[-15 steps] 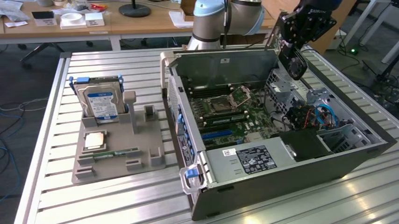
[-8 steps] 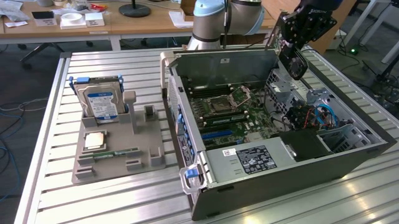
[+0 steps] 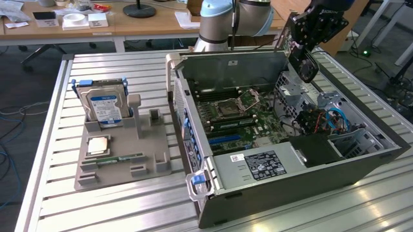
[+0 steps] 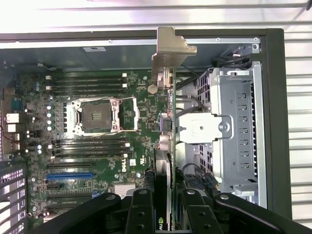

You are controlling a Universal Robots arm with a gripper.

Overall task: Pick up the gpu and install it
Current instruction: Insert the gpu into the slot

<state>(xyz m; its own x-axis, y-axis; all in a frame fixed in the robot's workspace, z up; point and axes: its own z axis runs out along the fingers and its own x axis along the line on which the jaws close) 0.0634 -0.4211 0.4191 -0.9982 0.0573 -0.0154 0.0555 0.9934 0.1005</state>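
Above the open computer case [image 3: 310,174], toward the exterior view's right, the claw [image 3: 302,48] hangs in the air. It is pinching the gpu [image 3: 305,67] between its two black fingers [image 4: 139,209]. The gpu is a thin dark card. It points down from the claw, with its bottom end over the inside of the case. It is up in the air and not in any slot.

In the wrist view the card shows from its thin edge, like a line going away from the claw. A tan metal bracket [image 4: 170,48] sits at its far end. Under the card lies the green motherboard [image 4: 141,161]. A square socket [image 4: 100,117] with a silver frame is on the board, with long dark slots on both sides of it. A blue slot [image 4: 70,175] is near the claw end of the board. On the other side of the card stands a gray metal cage [image 4: 239,131].

The case lies on its side on a silver worktop [image 3: 129,203] made of long metal strips. A gray box with a white label [image 3: 255,164] sits in the near part of the case.

To the exterior view's left of the case, a gray holder [image 3: 123,169] rests on the worktop. A silver hard drive [image 3: 104,107] with a blue label stands up in it. A small square chip [image 3: 98,145] and a slim green memory stick [image 3: 123,158] lie flat on it.
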